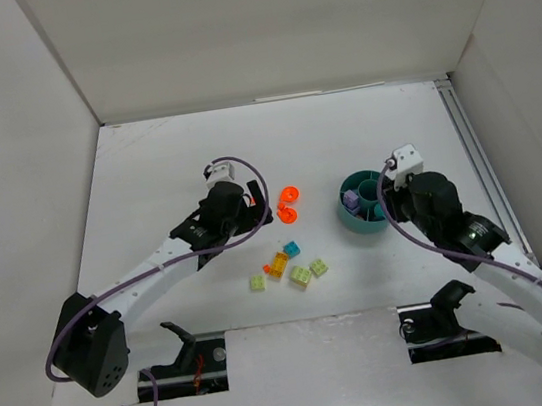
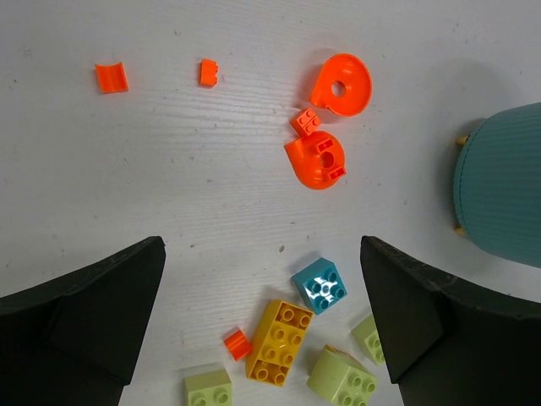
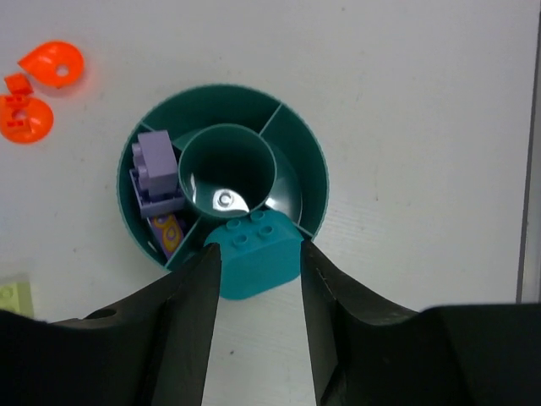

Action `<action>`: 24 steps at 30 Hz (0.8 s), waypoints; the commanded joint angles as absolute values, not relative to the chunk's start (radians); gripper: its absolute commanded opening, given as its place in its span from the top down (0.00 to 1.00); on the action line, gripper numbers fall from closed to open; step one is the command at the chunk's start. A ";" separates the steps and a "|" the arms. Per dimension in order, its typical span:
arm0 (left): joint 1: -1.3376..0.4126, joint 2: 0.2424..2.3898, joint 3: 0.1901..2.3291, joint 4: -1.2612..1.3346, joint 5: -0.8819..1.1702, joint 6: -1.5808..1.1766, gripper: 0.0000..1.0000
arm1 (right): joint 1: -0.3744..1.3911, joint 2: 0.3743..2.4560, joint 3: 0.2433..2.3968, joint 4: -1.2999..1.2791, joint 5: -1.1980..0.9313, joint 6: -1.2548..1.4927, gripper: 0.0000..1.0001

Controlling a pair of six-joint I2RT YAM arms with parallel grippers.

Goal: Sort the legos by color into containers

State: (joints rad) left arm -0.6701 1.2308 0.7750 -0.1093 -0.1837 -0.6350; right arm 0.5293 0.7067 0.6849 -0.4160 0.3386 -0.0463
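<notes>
The right gripper [image 3: 258,272] pinches a teal brick [image 3: 254,252] at the near rim of the dish [image 3: 292,139]; whether the brick touches the rim is hard to tell. Purple bricks [image 3: 155,173] lie in the dish's left compartment. Left of the dish, the left gripper [image 2: 260,254] hangs with fingers spread wide above a yellow brick [image 2: 279,341] and round orange pieces [image 2: 341,85].

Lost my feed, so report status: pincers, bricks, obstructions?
Right pincer shut on teal brick at dish rim. Left pincer open over loose legos. Nothing blocking.
</notes>
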 commanded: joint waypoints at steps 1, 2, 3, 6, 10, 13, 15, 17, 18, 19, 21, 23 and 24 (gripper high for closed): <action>-0.667 1.246 0.816 -0.081 -0.170 -0.617 0.00 | 0.523 0.732 0.724 -0.594 0.296 -0.003 0.52; -0.667 1.246 0.816 -0.081 -0.170 -0.617 0.00 | 0.523 0.742 0.724 -0.607 0.296 -0.003 0.56; -0.667 1.255 0.816 -0.081 -0.170 -0.617 0.00 | 0.523 0.765 0.733 -0.607 0.296 -0.003 0.57; -0.667 1.255 0.816 -0.081 -0.161 -0.607 0.00 | 0.523 0.804 0.742 -0.632 0.296 -0.003 0.58; -0.667 1.255 0.816 -0.081 -0.161 -0.607 0.00 | 0.523 0.824 0.742 -0.574 0.287 -0.020 0.59; -0.667 1.255 0.816 -0.081 -0.161 -0.607 0.00 | 0.523 0.815 0.720 -0.505 0.265 -0.029 0.59; -0.667 1.255 0.816 -0.081 -0.161 -0.607 0.00 | 0.523 0.815 0.719 -0.485 0.274 -0.029 0.59; -0.667 1.255 0.816 -0.081 -0.161 -0.607 0.00 | 0.523 0.815 0.709 -0.474 0.288 -0.029 0.59; -0.667 1.255 0.816 -0.081 -0.161 -0.607 0.00 | 0.523 0.815 0.709 -0.474 0.302 -0.029 0.59; -0.667 1.255 0.816 -0.081 -0.161 -0.607 0.00 | 0.523 0.815 0.709 -0.465 0.302 -0.029 0.59; -0.667 1.255 0.816 -0.081 -0.161 -0.607 0.00 | 0.523 0.828 0.698 -0.456 0.302 -0.029 0.59; -0.667 1.264 0.816 -0.081 -0.161 -0.607 0.00 | 0.523 0.845 0.686 -0.443 0.302 -0.038 0.60; -0.667 1.264 0.816 -0.081 -0.161 -0.607 0.00 | 0.523 0.863 0.686 -0.443 0.293 -0.038 0.62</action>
